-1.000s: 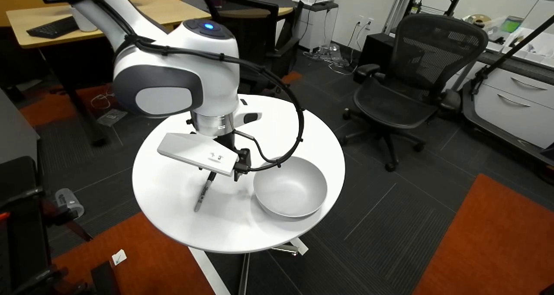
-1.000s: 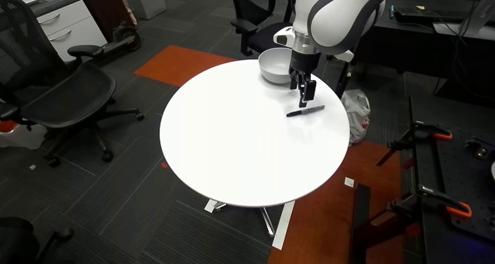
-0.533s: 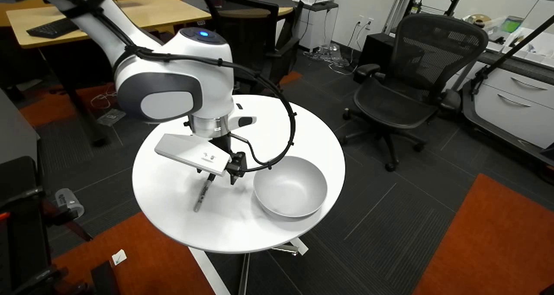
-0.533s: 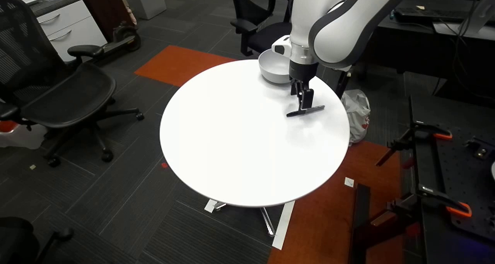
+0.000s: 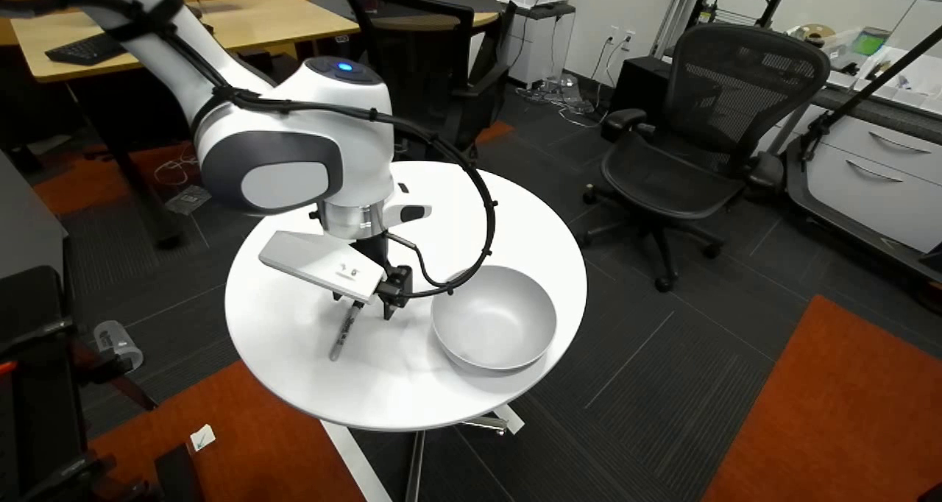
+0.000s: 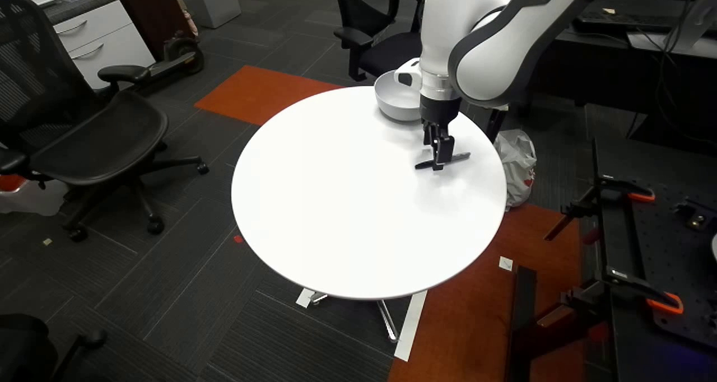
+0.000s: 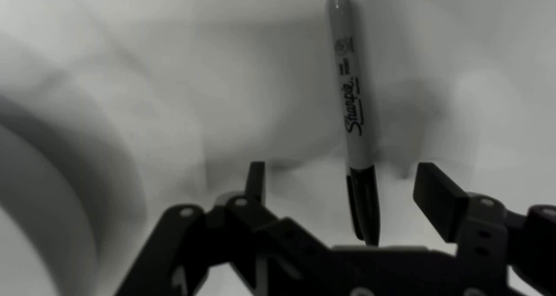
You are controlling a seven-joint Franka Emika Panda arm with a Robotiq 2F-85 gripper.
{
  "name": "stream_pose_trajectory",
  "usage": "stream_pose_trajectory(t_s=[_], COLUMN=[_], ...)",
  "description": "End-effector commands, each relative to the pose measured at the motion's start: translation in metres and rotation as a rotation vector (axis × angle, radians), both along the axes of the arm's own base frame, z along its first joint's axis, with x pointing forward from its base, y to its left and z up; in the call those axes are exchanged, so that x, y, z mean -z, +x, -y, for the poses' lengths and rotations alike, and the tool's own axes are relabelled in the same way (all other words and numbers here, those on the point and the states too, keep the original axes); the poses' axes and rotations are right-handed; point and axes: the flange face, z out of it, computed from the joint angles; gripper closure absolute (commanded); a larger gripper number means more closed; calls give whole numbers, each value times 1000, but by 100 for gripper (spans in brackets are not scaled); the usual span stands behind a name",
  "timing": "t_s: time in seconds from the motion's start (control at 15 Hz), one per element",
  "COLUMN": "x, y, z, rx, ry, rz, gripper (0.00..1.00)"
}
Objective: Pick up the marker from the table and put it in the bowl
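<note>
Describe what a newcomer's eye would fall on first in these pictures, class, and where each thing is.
Probably the white robot arm comes first, bent over the round white table. Then the grey bowl draws the eye, standing near the table's edge. In the wrist view, the black-capped marker stands out, framed by the open pincer.

Gripper (image 7: 341, 183) is spread around the marker (image 7: 352, 96), room on both sides, more toward the bowl (image 7: 34, 196). In an exterior view the bowl blocks part of the far edge of the table (image 6: 336, 203); free run from gripper to left and near edges. Arm (image 6: 504, 57) has straight-down access to the marker.
</note>
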Motion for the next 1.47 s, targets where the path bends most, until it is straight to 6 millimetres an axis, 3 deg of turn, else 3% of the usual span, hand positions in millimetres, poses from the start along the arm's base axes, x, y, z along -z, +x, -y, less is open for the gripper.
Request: stream_pose_trajectory(t_s=[0.0,0.47,0.53,0.73,1.0,1.2,1.4], x=[1,-2,-3,-25,-87,-132,-154], y=[-1,4,6,19,53,77,96], z=[-5,-1,-1,-5,6,47,94], rx=[16,17,19,35,110,225,329], ry=[-8,-18,-20,-40,-64,-110,-157], rz=[8,16,18,54,193,299,365], gripper=[44,97,100,96,96,96,96])
